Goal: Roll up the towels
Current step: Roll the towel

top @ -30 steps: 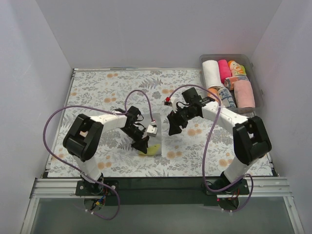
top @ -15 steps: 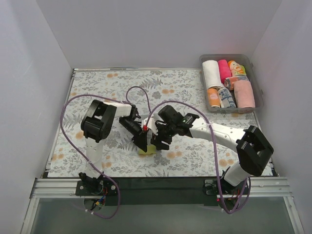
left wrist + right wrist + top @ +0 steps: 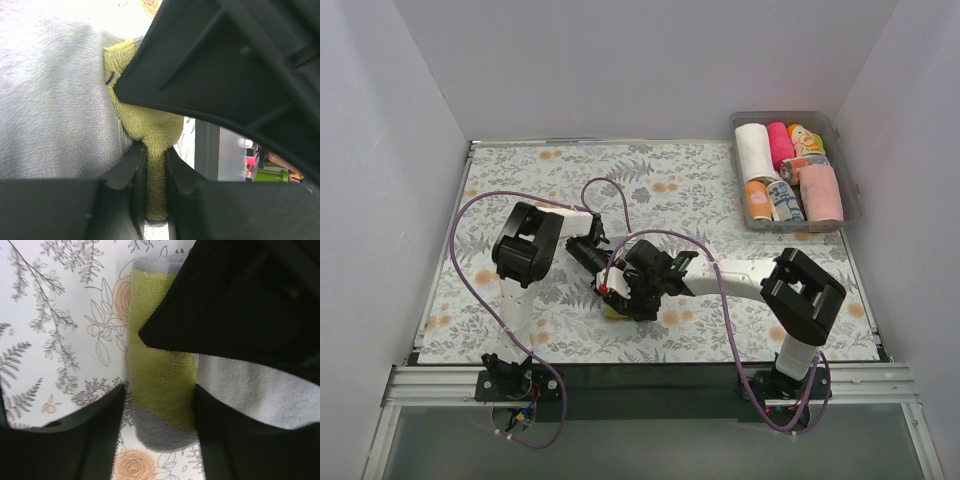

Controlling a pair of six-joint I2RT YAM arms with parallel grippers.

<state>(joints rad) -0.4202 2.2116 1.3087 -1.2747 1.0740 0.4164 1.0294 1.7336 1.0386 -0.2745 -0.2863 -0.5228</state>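
Left wrist view: left tool (image 3: 155,155) clenched on yellow-green towel (image 3: 150,125) fold. Right tool (image 3: 160,395) straddles rolled end; grip unclear. Towel on surface (image 3: 520,180), well left of bin (image 3: 782,114). Advice: hold fold taut, roll evenly, avoid tool collision.

Swung the right arm in from the table's right half, forearm now stretched leftward across the near middle; carried the right gripper (image 3: 636,292) from beside the towel (image 3: 613,311) to over its rolled yellow-green end, fingers (image 3: 95,435) parted either side of the roll; drew the left arm's elbow farther up the table and inward; shrank the gap to the left gripper (image 3: 608,282) to almost nothing; hid the flat grey sheet, plain a second ago, under both grippers.
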